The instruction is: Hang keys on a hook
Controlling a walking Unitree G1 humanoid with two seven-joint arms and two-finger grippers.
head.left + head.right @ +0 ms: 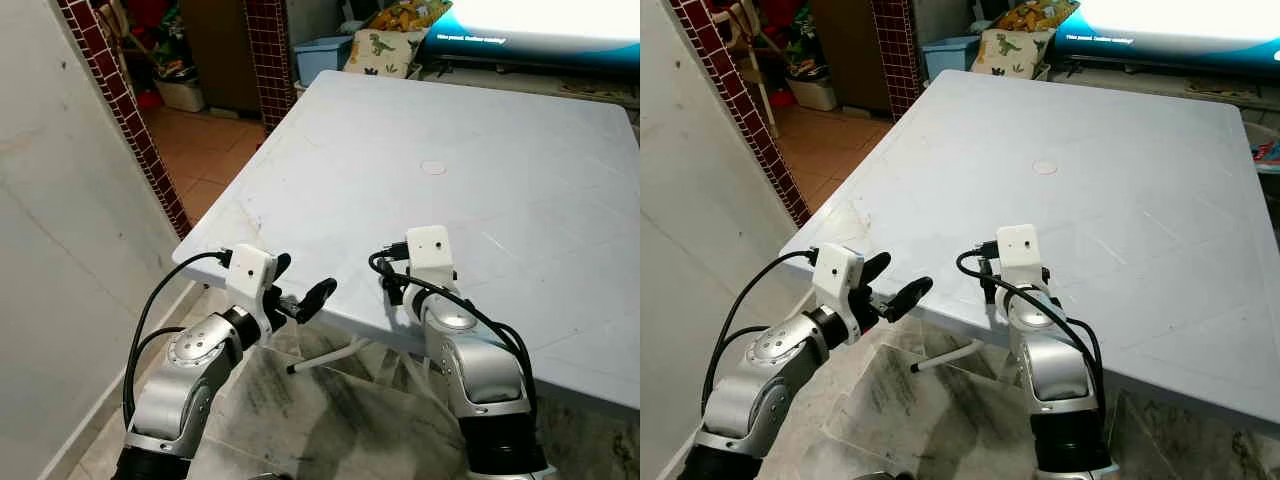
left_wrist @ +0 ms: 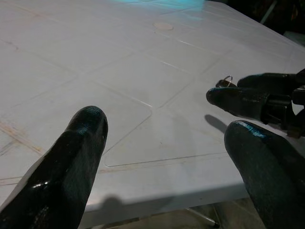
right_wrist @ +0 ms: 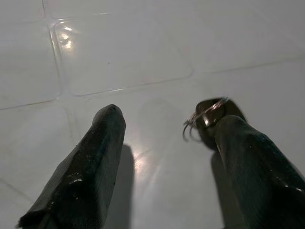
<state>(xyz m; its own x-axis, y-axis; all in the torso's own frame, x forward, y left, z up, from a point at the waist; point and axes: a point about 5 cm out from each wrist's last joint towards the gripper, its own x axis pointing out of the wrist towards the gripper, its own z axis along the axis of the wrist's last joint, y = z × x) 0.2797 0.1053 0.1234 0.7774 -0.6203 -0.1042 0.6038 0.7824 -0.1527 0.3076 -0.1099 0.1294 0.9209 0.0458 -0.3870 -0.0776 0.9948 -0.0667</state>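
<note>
A small bunch of keys (image 3: 208,118), a wire ring on a dark fob, lies on the white plastic table (image 1: 480,130) near its front edge. My right gripper (image 3: 169,121) is open and low over the table. The keys are against the tip of one of its fingers (image 3: 248,157), while the other finger (image 3: 95,157) stands well apart. In the left wrist view the ring (image 2: 225,81) shows just beyond the right gripper's fingers (image 2: 243,100). My left gripper (image 1: 303,281) is open and hovers at the table's front left edge, holding nothing.
A round cap (image 1: 433,167) marks the table's middle. A white wall (image 1: 60,200) and a red tiled pillar (image 1: 120,110) stand close on my left. Behind the table are a blue bin (image 1: 322,55) and a dinosaur cushion (image 1: 385,50). A table leg (image 1: 320,358) runs below the front edge.
</note>
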